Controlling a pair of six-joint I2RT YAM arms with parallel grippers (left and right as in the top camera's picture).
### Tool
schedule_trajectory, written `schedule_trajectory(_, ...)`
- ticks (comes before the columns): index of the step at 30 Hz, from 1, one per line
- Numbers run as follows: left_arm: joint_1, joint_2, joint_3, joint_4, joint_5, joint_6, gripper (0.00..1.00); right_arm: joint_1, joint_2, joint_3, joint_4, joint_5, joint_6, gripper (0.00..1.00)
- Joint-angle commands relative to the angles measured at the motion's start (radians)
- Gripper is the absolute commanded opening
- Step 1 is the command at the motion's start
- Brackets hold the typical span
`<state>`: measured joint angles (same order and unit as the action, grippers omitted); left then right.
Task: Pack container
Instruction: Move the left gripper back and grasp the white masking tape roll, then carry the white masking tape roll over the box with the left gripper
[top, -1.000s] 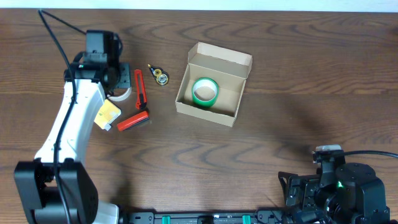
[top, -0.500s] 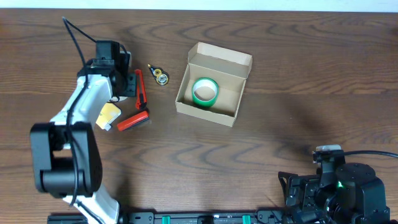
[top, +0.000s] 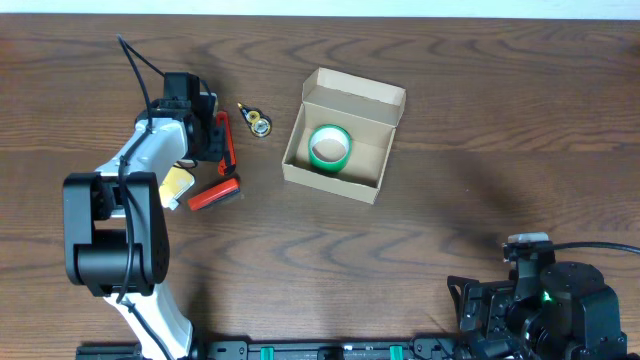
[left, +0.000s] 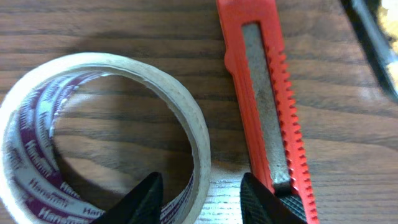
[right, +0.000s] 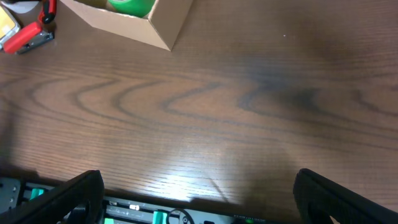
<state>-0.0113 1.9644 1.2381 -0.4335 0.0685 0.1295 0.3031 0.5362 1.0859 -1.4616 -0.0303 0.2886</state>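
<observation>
Overhead view: dark wood-grain table beneath an open tan container.

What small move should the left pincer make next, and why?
Probably close. The open left pincer straddles the wall of the clear tape roll, so closing should grip it. The red cutter lies right beside one finger, so go gently.

Left wrist view cut the tape roll at 8 o'clock and the red knife at 12 and 5; right wrist view cropped the container at 11.
</observation>
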Motion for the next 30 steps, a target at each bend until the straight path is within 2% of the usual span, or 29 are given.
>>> schedule_trajectory(1,0.0,0.023,-0.001,0.013,-0.001,0.006,0.39,-0.012,-0.002,0.0,-0.001,-0.004,0.01,0.99)
schedule_trajectory(4,0.0,0.033,-0.001,0.018,-0.001,0.006,0.34,-0.012,-0.002,0.0,-0.001,-0.004,0.01,0.99)
schedule_trajectory(8,0.0,0.039,-0.001,0.02,-0.001,0.005,0.24,-0.012,-0.002,0.0,-0.001,-0.004,0.01,0.99)
schedule_trajectory(13,0.0,0.036,0.013,0.017,-0.001,0.003,0.06,-0.012,-0.002,0.0,-0.001,-0.004,0.01,0.99)
schedule_trajectory(23,-0.024,-0.053,0.218,-0.158,0.007,-0.046,0.06,-0.012,-0.002,0.0,-0.001,-0.004,0.01,0.99)
schedule_trajectory(30,-0.169,-0.192,0.306,-0.224,0.04,-0.047,0.06,-0.012,-0.002,0.0,-0.001,-0.004,0.01,0.99)
